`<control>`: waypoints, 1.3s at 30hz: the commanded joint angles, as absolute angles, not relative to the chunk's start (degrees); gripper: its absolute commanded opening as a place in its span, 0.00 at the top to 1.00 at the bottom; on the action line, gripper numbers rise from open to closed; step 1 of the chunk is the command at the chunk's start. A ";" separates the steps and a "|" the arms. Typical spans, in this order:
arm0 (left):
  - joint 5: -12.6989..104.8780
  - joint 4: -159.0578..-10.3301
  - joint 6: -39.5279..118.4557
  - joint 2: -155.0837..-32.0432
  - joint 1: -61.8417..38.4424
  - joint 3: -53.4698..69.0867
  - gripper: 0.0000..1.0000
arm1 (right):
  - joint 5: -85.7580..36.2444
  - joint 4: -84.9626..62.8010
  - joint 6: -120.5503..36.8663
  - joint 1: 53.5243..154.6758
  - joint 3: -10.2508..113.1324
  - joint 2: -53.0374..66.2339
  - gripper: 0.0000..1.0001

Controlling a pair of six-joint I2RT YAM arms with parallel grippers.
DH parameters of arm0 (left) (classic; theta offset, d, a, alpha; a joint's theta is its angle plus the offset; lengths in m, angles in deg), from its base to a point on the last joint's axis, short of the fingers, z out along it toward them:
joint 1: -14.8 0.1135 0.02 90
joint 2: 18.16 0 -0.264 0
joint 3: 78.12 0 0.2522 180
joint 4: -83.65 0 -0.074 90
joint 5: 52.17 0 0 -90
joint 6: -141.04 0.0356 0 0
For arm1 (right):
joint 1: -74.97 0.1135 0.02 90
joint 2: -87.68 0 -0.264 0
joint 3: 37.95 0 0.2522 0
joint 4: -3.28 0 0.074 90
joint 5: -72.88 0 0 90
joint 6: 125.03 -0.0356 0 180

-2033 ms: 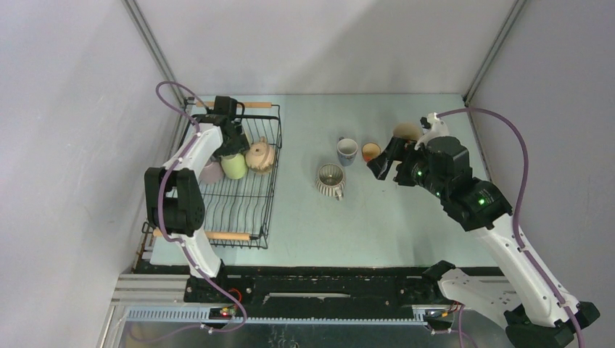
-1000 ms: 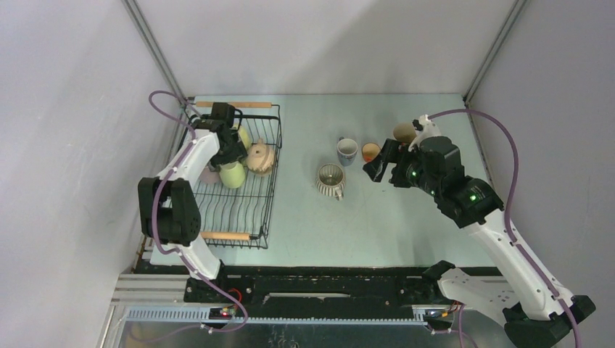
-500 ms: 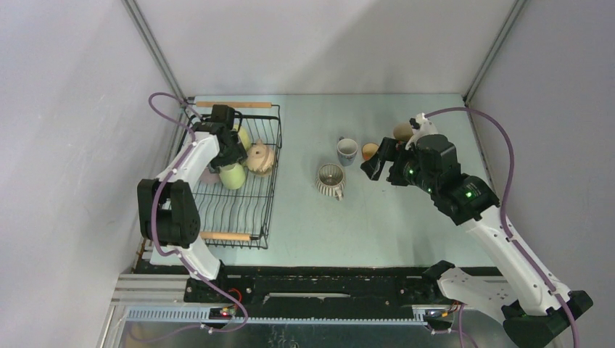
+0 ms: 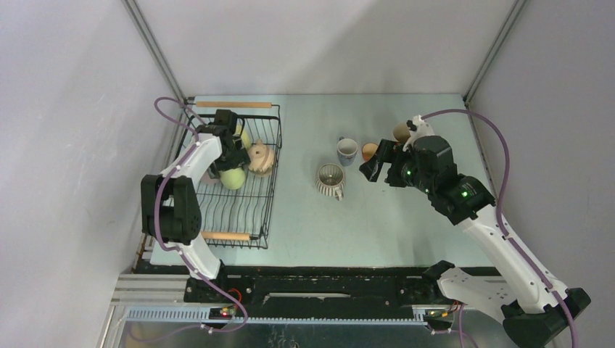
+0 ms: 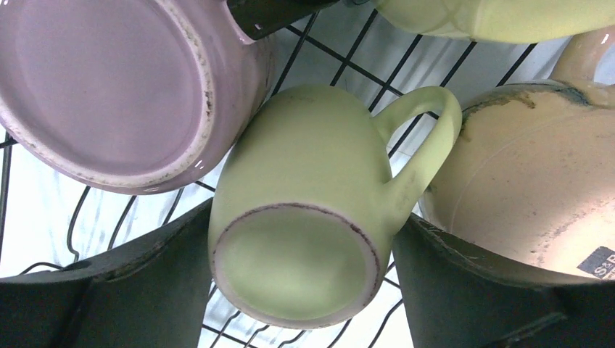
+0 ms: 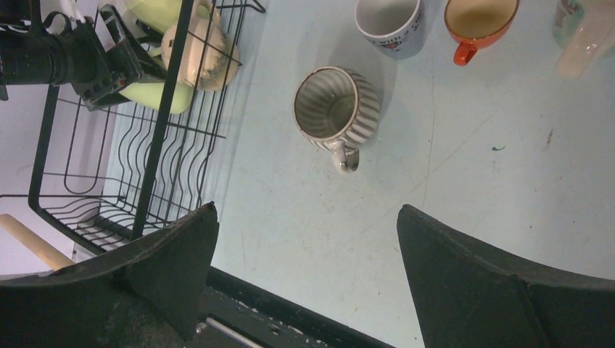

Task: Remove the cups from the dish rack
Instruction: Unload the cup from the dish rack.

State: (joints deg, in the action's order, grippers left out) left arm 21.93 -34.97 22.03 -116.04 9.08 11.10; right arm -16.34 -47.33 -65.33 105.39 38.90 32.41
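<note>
The black wire dish rack stands at the left. In it a pale yellow-green cup lies on its side, base toward the camera. My left gripper is open, a finger close on each side of that cup. Beside it sit a lilac cup, a tan teapot-shaped piece and another yellow-green cup. My right gripper hangs open and empty above the table. On the table stand a ribbed cream cup, a grey-blue cup, an orange cup and a tan cup.
The rack has a wooden rod handle at its far end and at its near end. Grey walls close in the table on three sides. A black rail runs along the near edge.
The left gripper and the yellow-green cup have shifted a little toward the near side inside the rack. The right arm has drifted left, toward the cups on the table.
</note>
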 commanded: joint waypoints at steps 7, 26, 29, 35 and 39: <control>20.42 -35.62 23.53 -112.80 9.01 10.08 0.46 | -18.43 -44.85 -65.01 105.47 38.30 32.54 0.00; 21.89 -30.48 25.33 -100.83 9.02 4.39 0.76 | -22.40 -40.72 -65.45 108.56 38.38 27.83 0.00; 22.48 -30.00 25.62 -98.73 9.04 3.79 0.77 | -23.41 -39.38 -66.04 109.40 38.38 26.70 0.00; 24.27 -28.22 26.46 -94.39 8.40 4.37 0.81 | -27.31 -34.63 -68.26 110.62 38.38 23.56 0.00; 25.13 -26.81 26.63 -92.15 7.47 5.99 0.84 | -30.08 -29.67 -70.41 111.62 38.38 20.89 0.00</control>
